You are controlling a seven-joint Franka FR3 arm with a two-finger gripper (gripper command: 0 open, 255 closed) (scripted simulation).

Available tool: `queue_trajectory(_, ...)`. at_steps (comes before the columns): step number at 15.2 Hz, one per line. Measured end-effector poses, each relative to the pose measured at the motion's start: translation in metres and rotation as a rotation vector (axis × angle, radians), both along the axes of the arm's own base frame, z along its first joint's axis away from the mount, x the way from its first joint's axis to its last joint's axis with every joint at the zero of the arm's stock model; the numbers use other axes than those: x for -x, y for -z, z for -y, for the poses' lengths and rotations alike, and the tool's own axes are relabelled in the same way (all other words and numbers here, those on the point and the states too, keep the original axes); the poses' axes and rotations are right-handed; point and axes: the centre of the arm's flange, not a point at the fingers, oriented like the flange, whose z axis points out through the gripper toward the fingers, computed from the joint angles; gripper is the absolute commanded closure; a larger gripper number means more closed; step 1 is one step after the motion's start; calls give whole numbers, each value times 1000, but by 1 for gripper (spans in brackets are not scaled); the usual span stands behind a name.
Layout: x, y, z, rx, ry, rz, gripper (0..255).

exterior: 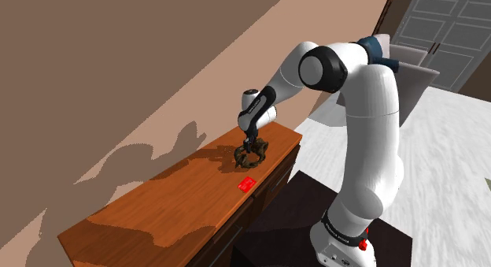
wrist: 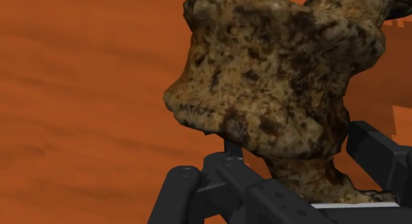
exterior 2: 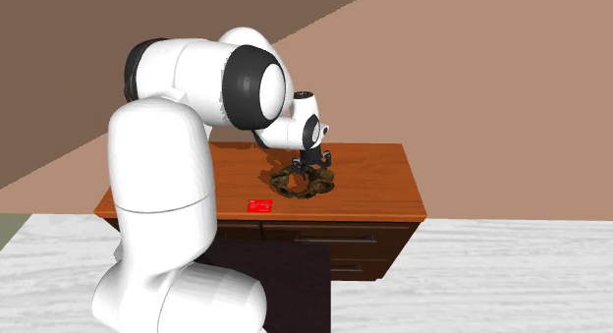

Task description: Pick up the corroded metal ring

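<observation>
Black fingers (wrist: 379, 156) stand open around a lumpy bit of the rusty brown ring (wrist: 277, 77). Gripper (exterior: 252, 147) points down at the wood dresser top (exterior 2: 373, 174). Ring is approx. mid-top, right under the gripper. Small red thing (exterior 2: 259, 205) lies near, w/o touching it.

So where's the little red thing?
The little red thing lies flat on the wooden dresser top, close to its front edge. In the second exterior view it sits left of the rusty ring, apart from it.
</observation>
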Motion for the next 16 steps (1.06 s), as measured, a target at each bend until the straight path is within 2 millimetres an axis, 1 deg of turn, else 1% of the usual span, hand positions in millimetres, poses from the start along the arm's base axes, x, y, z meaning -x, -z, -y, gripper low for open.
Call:
queue_trajectory(4, 0, -15, 0, -1, 1, -2, 255)
queue_trajectory(11, 1, -52, 0, -1, 1, -2, 255)
queue_trajectory(16, 1, -75, 0, -1, 1, -3, 255)
